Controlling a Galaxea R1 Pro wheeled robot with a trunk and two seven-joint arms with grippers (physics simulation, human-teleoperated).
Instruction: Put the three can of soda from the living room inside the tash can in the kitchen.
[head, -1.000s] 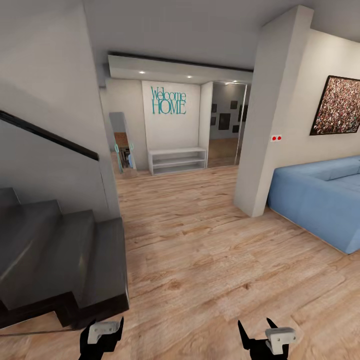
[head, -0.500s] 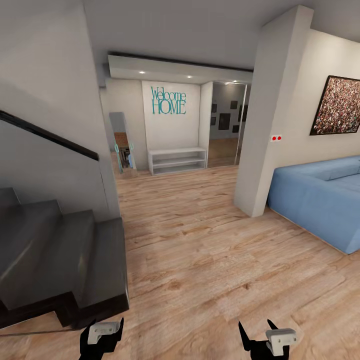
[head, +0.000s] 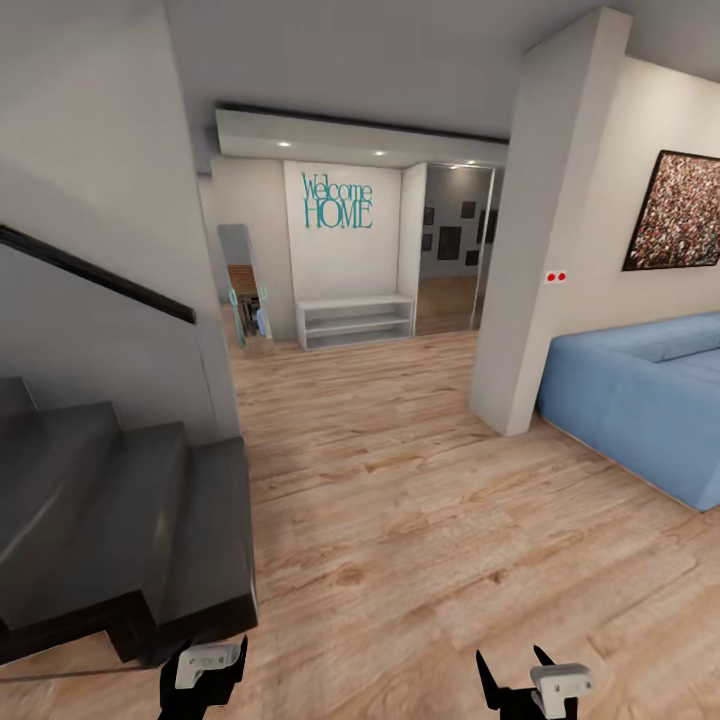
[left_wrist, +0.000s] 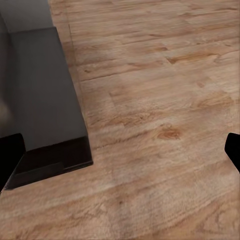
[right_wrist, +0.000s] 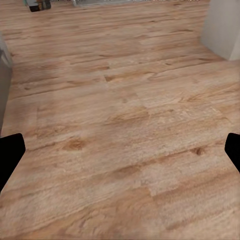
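The cans of soda and the tash can are out of view. I stand on the wood-plank floor (head: 400, 500) at the edge of the living room, whose blue sofa (head: 640, 400) is at the right. My left gripper (head: 215, 652) hangs low at the bottom of the head view, open and empty. My right gripper (head: 510, 668) is beside it, also open and empty. In the left wrist view the left gripper (left_wrist: 120, 155) spans bare floor next to a dark step (left_wrist: 45, 100). The right gripper (right_wrist: 120, 152) frames bare planks.
Dark stairs (head: 110, 520) with a glass side rail rise at the left. A white pillar (head: 540, 250) stands between the hallway and the sofa. Far ahead are a white low shelf (head: 355, 318) under a "Welcome HOME" sign, a leaning mirror (head: 245, 290) and a doorway (head: 455, 260).
The whole picture has shifted slightly, so the camera has moved a little. Both grippers hold the same open pose.
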